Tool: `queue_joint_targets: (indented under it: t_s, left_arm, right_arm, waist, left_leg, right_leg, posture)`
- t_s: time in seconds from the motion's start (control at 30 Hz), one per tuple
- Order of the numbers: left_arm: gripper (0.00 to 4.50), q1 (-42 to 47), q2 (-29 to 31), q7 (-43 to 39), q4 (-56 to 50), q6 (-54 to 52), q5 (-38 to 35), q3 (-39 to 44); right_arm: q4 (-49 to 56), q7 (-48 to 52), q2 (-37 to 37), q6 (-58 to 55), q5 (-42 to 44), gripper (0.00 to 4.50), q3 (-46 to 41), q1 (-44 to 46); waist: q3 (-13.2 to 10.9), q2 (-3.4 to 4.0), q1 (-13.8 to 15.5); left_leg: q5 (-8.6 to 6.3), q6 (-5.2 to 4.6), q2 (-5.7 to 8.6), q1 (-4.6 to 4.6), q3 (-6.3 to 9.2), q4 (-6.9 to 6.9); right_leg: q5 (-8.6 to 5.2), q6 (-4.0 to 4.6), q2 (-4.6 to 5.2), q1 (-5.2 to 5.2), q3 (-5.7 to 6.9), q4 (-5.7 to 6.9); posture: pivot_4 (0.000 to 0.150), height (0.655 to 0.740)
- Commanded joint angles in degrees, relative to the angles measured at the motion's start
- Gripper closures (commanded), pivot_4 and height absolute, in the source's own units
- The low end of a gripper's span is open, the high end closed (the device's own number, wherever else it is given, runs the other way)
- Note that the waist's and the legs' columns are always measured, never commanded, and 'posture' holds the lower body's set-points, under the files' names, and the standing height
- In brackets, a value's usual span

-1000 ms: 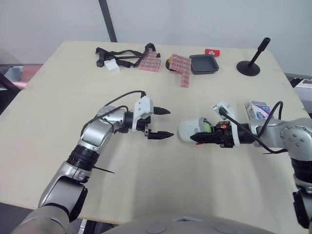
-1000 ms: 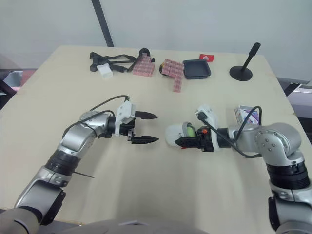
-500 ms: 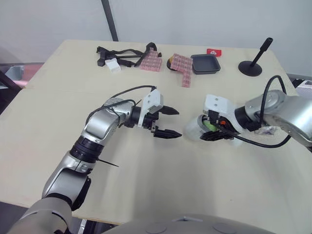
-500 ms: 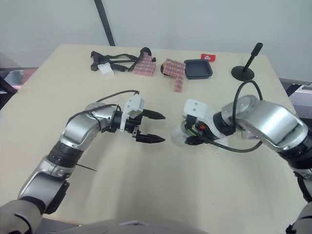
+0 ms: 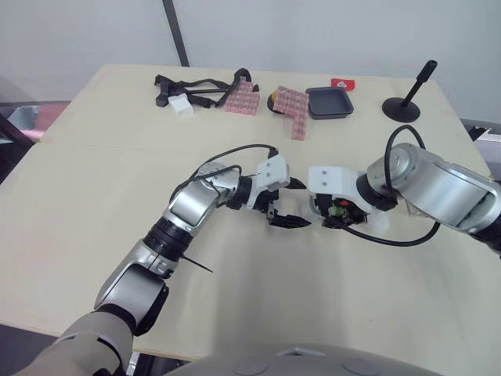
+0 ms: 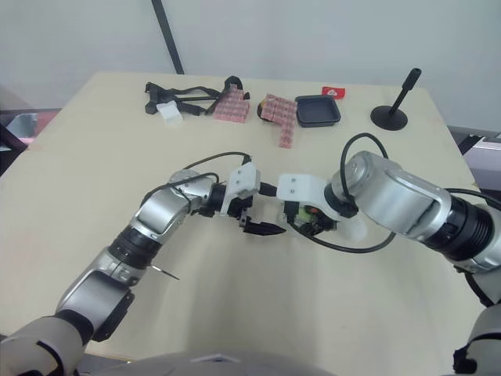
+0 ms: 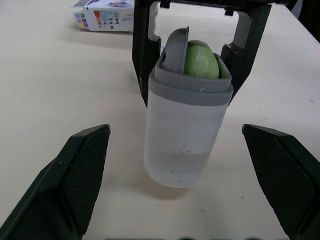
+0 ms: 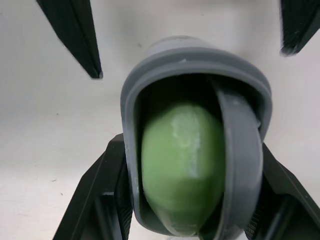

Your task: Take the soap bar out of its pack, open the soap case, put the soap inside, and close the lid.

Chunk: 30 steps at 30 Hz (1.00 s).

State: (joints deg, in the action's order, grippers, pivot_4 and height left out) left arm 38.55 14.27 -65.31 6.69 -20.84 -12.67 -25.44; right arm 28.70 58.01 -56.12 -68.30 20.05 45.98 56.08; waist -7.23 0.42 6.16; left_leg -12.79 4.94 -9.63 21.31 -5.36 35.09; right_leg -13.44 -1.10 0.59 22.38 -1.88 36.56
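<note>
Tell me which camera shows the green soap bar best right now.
Right wrist view: it looks straight into the open soap case, with the soap bar large inside. The left wrist view shows its top poking above the case rim beside the lid; the eye views catch a small green speck.

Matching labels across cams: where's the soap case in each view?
Left eye: soap case just right of centre, mostly hidden in the right hand.
Right eye: just right of centre, same grip.
Left wrist: mid-frame, between the open fingers of the left hand.
Right wrist: mid-frame, grey rim toward the camera.
Shared landmark: green soap in its mouth.
</note>
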Motion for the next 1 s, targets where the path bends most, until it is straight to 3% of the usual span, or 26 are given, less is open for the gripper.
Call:
queue_joint_targets:
  t_s: [0.03,0.87,0.9,1.0]
  left_arm:
    - [0.0,1.5,-0.6,-0.3,0.4,1.4,0.4,0.4]
    - [0.0,2.0,-2.1,-2.3,2.5,4.7,1.6,-0.1]
    - [0.51,2.0,-2.2,-2.4,2.7,4.9,1.7,-0.2]
    - [1.4,1.9,-2.4,-2.6,3.1,5.5,2.2,-0.6]
  right_arm:
    - [0.0,1.3,0.5,1.6,-2.3,2.41,-0.9,1.3]
    - [-0.7,4.1,3.2,3.0,-6.4,2.41,-1.3,-1.0]
    - [-0.6,4.1,3.3,3.0,-6.4,2.41,-1.3,-1.0]
    - [-0.6,4.2,3.5,2.9,-6.4,2.41,-1.5,-1.0]
  waist:
    - [0.0,0.0,0.0]
    - [0.0,0.0,0.0]
    - [0.0,0.0,0.0]
    - [0.0,0.0,0.0]
  left_leg:
    - [0.0,0.0,0.0,0.0,0.0,0.02]
    - [0.0,-0.01,-0.05,0.0,-0.01,0.24]
    - [0.0,-0.01,-0.05,0.0,-0.01,0.24]
    - [0.01,-0.02,-0.05,0.0,-0.01,0.26]
  right_leg:
    - [0.0,0.0,0.0,0.0,0.0,0.02]
    - [0.0,0.01,0.01,0.01,0.0,0.29]
    - [0.0,0.01,0.01,0.01,0.0,0.3]
    - [0.0,0.01,0.01,0.02,-0.01,0.32]
  posture:
    - [0.15,0.74]
    - [0.15,0.74]
    - [0.15,0.74]
    - [0.15,0.74]
